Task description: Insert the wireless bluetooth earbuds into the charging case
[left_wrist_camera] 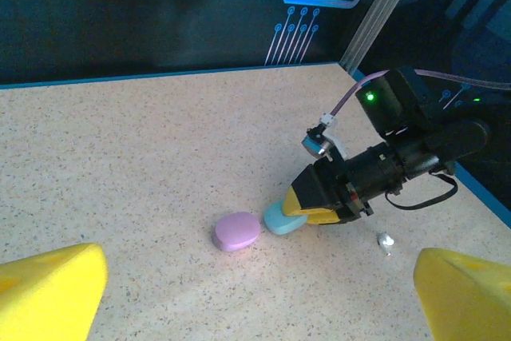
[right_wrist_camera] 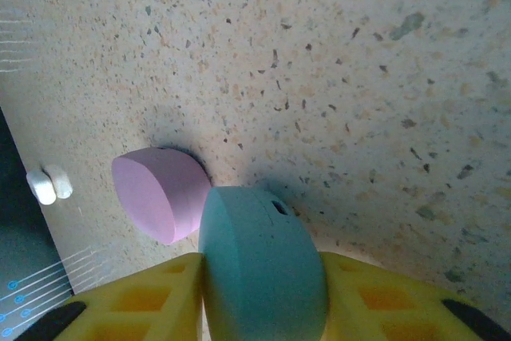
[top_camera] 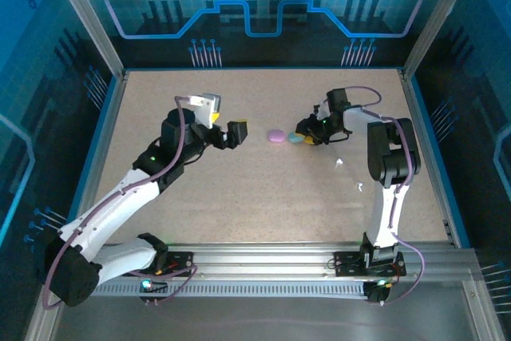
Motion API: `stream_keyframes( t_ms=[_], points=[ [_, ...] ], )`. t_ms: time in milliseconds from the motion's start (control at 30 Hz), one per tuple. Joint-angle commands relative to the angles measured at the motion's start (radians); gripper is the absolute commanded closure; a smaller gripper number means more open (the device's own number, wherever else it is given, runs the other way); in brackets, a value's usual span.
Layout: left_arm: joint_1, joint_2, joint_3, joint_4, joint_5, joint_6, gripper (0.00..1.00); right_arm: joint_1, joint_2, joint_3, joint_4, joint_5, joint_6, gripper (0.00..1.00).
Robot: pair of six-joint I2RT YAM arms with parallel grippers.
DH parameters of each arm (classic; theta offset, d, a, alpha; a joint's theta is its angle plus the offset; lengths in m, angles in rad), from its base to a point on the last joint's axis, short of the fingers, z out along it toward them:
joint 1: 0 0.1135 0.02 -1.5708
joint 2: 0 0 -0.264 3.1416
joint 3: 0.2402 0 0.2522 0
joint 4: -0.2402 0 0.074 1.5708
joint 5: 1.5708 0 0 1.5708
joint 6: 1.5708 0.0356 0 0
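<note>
Two white earbuds (top_camera: 339,163) lie loose on the table (top_camera: 239,205) beside the right arm, apart from the teal case (left_wrist_camera: 275,220). The right gripper (right_wrist_camera: 262,277) clasps that case between its yellow pads (lid apparently closed), so I judge the step to be steadying the case before any bud goes in. Next it needs opening, likely by the left gripper (left_wrist_camera: 255,293), hovering spread wide and empty; the pink case (left_wrist_camera: 236,231) just beside crowds that side, while bare tabletop surrounds them and the edges stand well off.
</note>
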Motion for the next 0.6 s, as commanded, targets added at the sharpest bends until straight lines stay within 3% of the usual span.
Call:
stream_keyframes(
  t_ms=[0,567],
  points=[
    [0.008,-0.021,-0.022,0.016,0.002,0.002,0.01,-0.007,0.041,0.028,-0.069,0.031,-0.044,0.58],
    [0.010,-0.006,-0.015,0.003,-0.024,-0.010,0.01,-0.003,0.062,0.143,-0.242,0.045,-0.193,0.46]
  ],
)
